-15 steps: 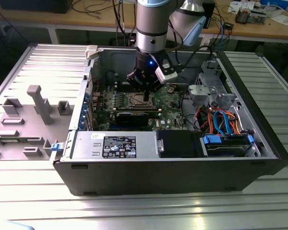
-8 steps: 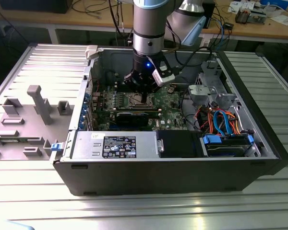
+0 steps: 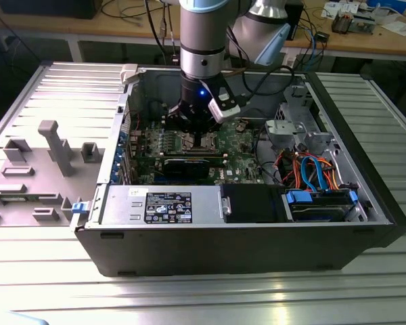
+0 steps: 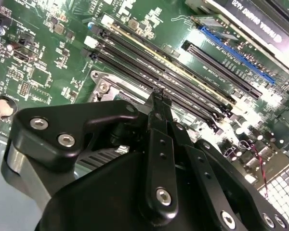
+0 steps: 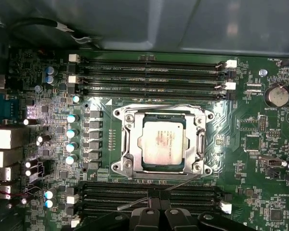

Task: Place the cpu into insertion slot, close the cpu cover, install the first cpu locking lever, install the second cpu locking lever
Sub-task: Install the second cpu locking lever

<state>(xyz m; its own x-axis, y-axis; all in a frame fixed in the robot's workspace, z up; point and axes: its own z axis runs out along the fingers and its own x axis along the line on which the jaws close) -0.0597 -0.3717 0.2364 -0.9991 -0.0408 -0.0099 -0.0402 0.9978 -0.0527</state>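
The cpu, silver-topped, lies flat in the insertion slot on the green board. The cpu cover is down around it as a metal frame. One thin wire locking lever lies along the socket's side nearest the memory slots. The other lever runs slanted past the opposite side, its bent end sticking out. My gripper is shut, its black tips pressed together right at this slanted lever; whether it is pinched between them I cannot tell. The fingertips meet just above the board. In the exterior view my gripper hangs over the socket.
Long black memory slots flank the socket on both sides. A black graphics card lies toward the case front, with a power supply and drive bay beyond it. Case walls surround the board. Grey fixtures stand at the exterior view's left.
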